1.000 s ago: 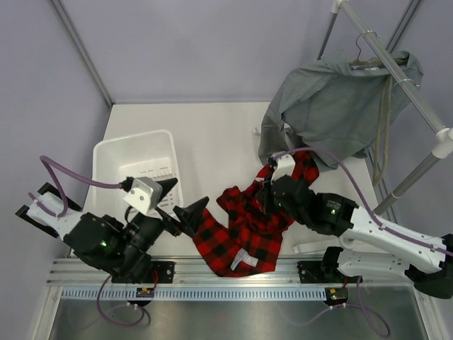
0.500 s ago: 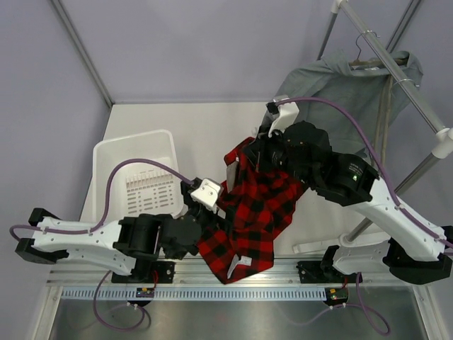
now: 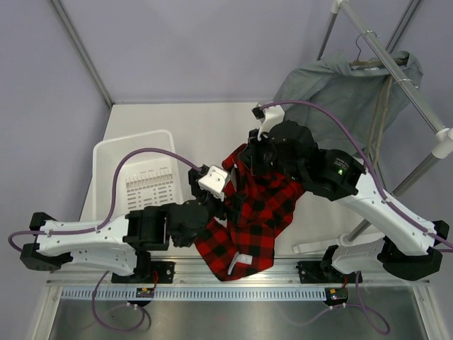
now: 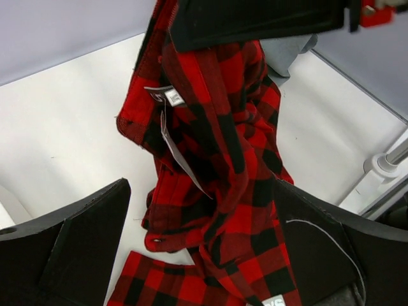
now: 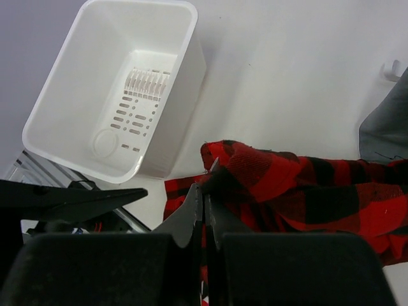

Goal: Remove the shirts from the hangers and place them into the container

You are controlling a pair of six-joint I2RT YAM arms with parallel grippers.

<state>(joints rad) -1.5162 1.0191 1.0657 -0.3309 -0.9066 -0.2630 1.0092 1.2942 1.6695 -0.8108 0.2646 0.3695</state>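
Hanging limp above the table (image 3: pixel 205 127), near the container (image 3: pixel 106 152), the plaid shirt (image 3: pixel 251 212) is pinched at an upper fold by the right gripper (image 5: pixel 205 194). Being soft and light, it is best taken near the neck label (image 4: pixel 167 95). The left gripper (image 4: pixel 201 213) is spread around it, whereas a second earlier it was held back beside the container and the shirt lay lower.

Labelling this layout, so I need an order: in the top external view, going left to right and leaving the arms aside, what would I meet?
White basket → red-and-black plaid shirt → grey shirt.
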